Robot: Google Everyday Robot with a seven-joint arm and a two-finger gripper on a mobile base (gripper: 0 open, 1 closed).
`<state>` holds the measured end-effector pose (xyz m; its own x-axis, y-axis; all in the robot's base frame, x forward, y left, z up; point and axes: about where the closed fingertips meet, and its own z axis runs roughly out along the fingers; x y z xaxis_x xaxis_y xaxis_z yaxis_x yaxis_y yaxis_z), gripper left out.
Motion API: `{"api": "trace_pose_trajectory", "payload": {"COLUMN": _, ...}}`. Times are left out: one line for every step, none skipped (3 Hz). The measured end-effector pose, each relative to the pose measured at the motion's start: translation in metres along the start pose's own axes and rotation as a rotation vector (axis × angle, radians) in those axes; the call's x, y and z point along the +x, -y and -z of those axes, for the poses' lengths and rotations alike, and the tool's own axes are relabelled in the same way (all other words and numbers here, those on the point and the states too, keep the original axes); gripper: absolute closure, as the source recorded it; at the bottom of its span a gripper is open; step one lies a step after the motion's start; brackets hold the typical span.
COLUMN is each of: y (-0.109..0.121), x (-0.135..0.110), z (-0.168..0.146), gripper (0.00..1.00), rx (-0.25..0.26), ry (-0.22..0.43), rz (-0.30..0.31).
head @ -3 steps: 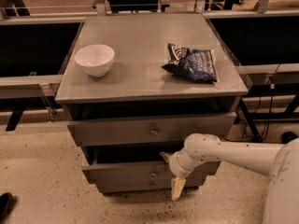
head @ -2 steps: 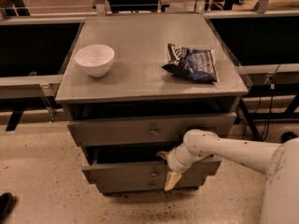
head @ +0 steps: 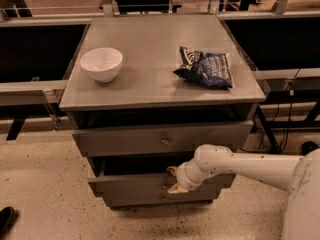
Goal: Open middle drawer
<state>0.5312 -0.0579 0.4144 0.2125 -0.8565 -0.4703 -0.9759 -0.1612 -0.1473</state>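
The grey cabinet has three drawer fronts stacked under its top. The middle drawer sits below the widest top drawer, with a dark gap above it and a small knob at its centre. My gripper reaches in from the right on a white arm and is right at the middle drawer's front, just right of the knob. One tan fingertip is at the drawer's upper edge and the other is lower on the front, so the gripper stands open. Nothing is gripped.
A white bowl and a dark chip bag lie on the cabinet top. The narrow bottom drawer is beneath. Dark benches flank the cabinet on both sides; cables hang at the right. A dark shoe tip shows at lower left.
My gripper has barely moved at the middle drawer's front beside the knob, but its fingers have partly closed. The drawers, bowl and bag have not moved.
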Motion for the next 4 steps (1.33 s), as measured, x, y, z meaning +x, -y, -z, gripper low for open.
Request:
{"api": "trace_pose_trajectory", "payload": {"y": -0.0003, "x": -0.0002, "z": -0.0010, "gripper": 0.95, "rx": -0.002, "ry": 0.001, "rz": -0.008}}
{"api": "trace_pose_trajectory", "payload": {"y": 0.0026, "x": 0.0000, "z": 0.0002, "gripper": 1.00, "rx": -0.002, "ry": 0.001, "rz": -0.008}}
{"api": "trace_pose_trajectory", "payload": {"y": 0.0061, "x": 0.0001, "z": 0.0013, "gripper": 1.00, "rx": -0.002, "ry": 0.001, "rz": -0.008}}
{"api": "trace_pose_trajectory", "payload": {"y": 0.0062, "x": 0.0000, "z": 0.0013, "gripper": 1.00, "rx": -0.002, "ry": 0.001, "rz": -0.008}}
